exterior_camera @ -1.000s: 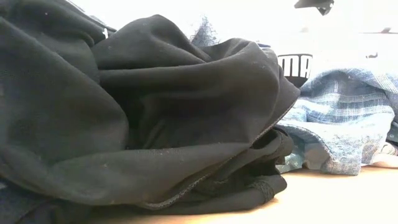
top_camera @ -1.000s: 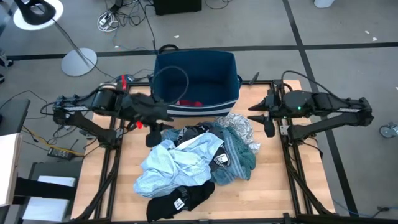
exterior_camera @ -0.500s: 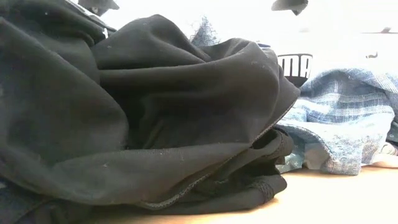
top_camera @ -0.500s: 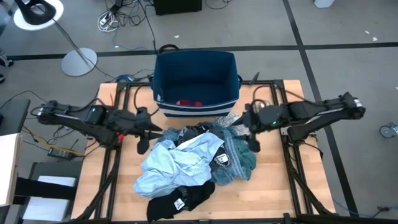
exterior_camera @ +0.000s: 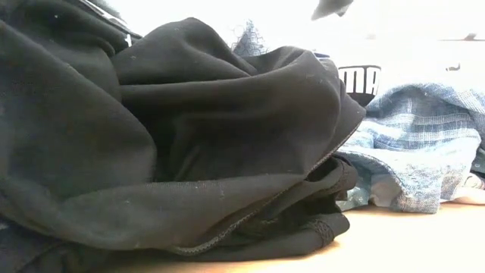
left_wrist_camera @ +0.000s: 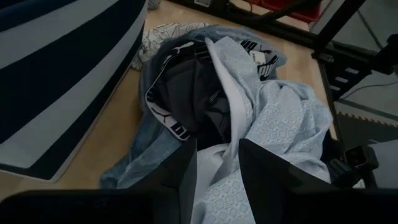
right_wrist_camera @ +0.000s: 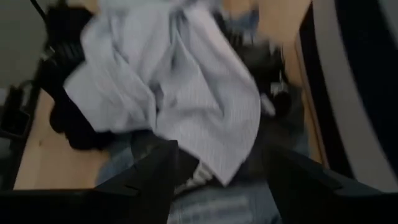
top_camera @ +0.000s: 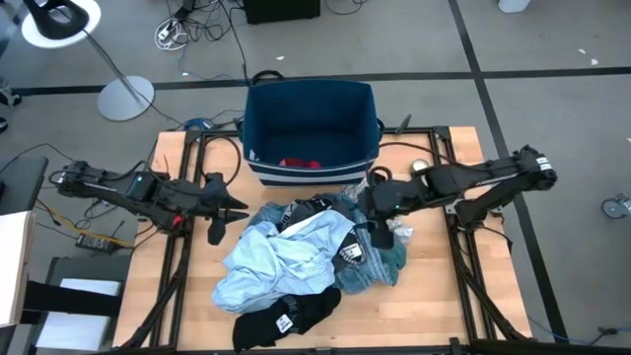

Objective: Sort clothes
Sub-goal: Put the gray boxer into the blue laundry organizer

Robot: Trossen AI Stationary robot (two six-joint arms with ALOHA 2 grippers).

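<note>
Wooden counter (top_camera: pixel 434 286) at frame centre carries the clothes (top_camera: pixel 311 258) heaped below the blue bin (top_camera: pixel 312 126). Right tool (top_camera: pixel 379 235), jaws spread and empty, has swung in from the right edge onto the heap's right side, apparently beginning a pick. Left tool (top_camera: pixel 216 233), also spread and empty, has drawn back to the heap's left edge.

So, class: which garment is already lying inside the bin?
The small red piece; it alone sits in the dark blue bin, while the others are heaped on the table.

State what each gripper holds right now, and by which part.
Nothing is held. The left gripper hangs open beside the clothes; the right gripper hangs open over the teal cloth, gripping none of it.
</note>
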